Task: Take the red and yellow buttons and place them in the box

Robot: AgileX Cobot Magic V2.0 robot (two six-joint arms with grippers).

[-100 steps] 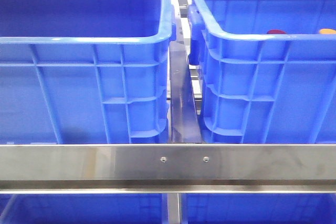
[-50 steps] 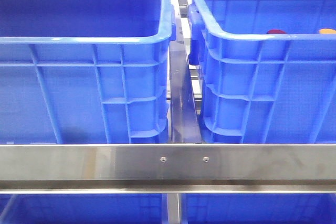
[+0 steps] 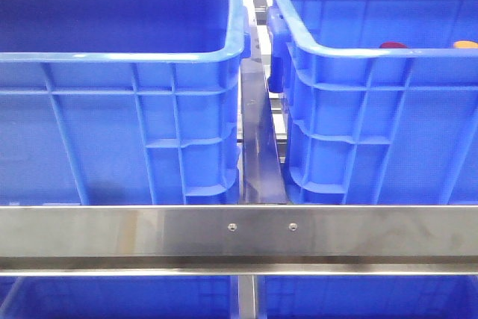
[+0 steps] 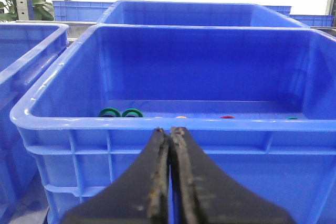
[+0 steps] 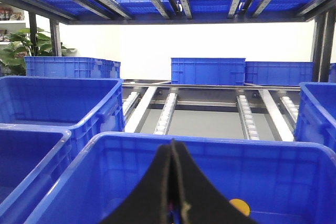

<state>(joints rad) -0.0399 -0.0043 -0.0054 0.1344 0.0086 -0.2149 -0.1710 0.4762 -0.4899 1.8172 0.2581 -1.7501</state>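
Between steel rack rails, two blue crates [image 3: 119,110] are seen; both closed, empty grippers [image 4: 169,145] [image 5: 172,156] are poised, so descent toward the red button [image 3: 393,45] is judged next.

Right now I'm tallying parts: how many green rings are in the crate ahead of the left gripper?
2 clearly: green rings side by side on the crate floor. A green sliver farther along may be a third; the rim may hide others.

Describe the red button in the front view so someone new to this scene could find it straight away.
Start at the lighter blue crate on the right of the front view, beside a darker-looking twin. Just above its near rim, a small dark red dome peeks out. Its only lookalike, the orange-yellow dome, sits further right at the picture's edge.
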